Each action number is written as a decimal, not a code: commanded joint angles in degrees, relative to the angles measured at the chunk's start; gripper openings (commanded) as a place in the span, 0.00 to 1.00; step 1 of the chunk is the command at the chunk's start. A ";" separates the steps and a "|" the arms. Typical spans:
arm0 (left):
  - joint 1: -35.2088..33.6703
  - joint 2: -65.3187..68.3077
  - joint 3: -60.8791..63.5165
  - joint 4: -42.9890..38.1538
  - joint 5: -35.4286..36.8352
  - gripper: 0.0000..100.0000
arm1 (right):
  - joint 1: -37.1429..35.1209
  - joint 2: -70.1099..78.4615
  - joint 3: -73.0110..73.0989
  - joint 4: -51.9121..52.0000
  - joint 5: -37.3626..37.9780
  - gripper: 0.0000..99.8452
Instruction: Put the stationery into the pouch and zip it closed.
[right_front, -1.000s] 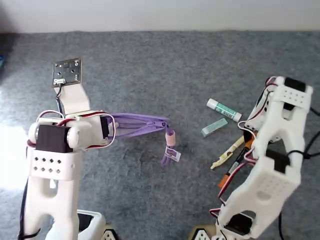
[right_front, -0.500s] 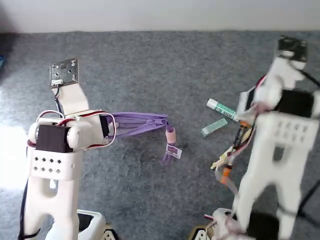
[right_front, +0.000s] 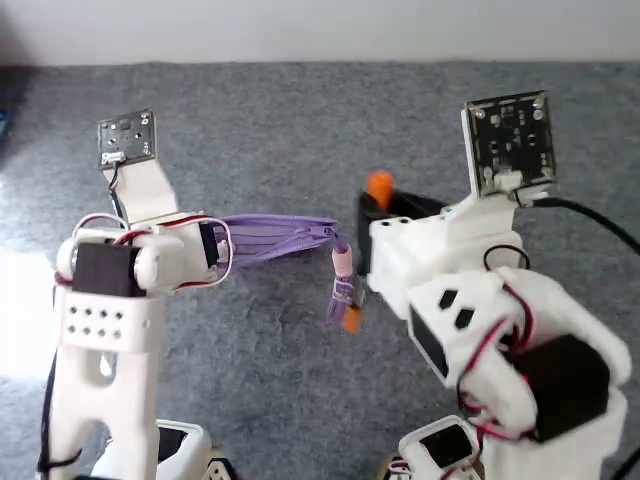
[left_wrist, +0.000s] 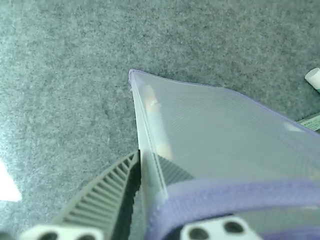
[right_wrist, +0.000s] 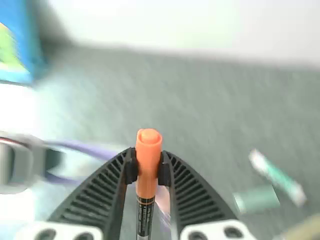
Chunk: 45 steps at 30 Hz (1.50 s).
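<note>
My left gripper (right_front: 214, 250) is shut on one end of the purple mesh pouch (right_front: 272, 240) and holds it off the grey mat. Its zipper pull and tag (right_front: 343, 283) hang from the far end. In the left wrist view the pouch (left_wrist: 220, 135) fills the space past my left gripper (left_wrist: 145, 200), with a pale item inside. My right gripper (right_front: 377, 207) is shut on an orange pen (right_front: 379, 185) just beyond the pouch's zipper end; the pen's lower tip (right_front: 350, 320) pokes out beside the tag. The right wrist view has the pen (right_wrist: 148, 150) clamped upright in my right gripper (right_wrist: 148, 161).
A white-and-green glue stick (right_wrist: 276, 176) and a green eraser (right_wrist: 256, 199) lie on the mat, off to the right gripper's side. The glue stick's end (left_wrist: 314, 79) also peeks past the pouch. A blue box (right_wrist: 17, 45) stands at the mat's far edge.
The right arm lifted the orange pen from the stationery pile on the right and swung left to the pouch's zipper end. The left arm kept holding the pouch almost still.
</note>
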 joint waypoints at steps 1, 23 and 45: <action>0.18 2.37 -3.38 -1.41 1.05 0.01 | -3.56 -2.24 -2.55 -10.15 -0.44 0.01; 0.35 3.34 -5.14 -1.58 3.34 0.01 | -9.98 11.21 0.53 -27.65 4.84 0.01; -0.09 3.34 -4.97 -1.58 3.34 0.01 | 12.53 -0.31 15.65 -23.78 -13.27 0.06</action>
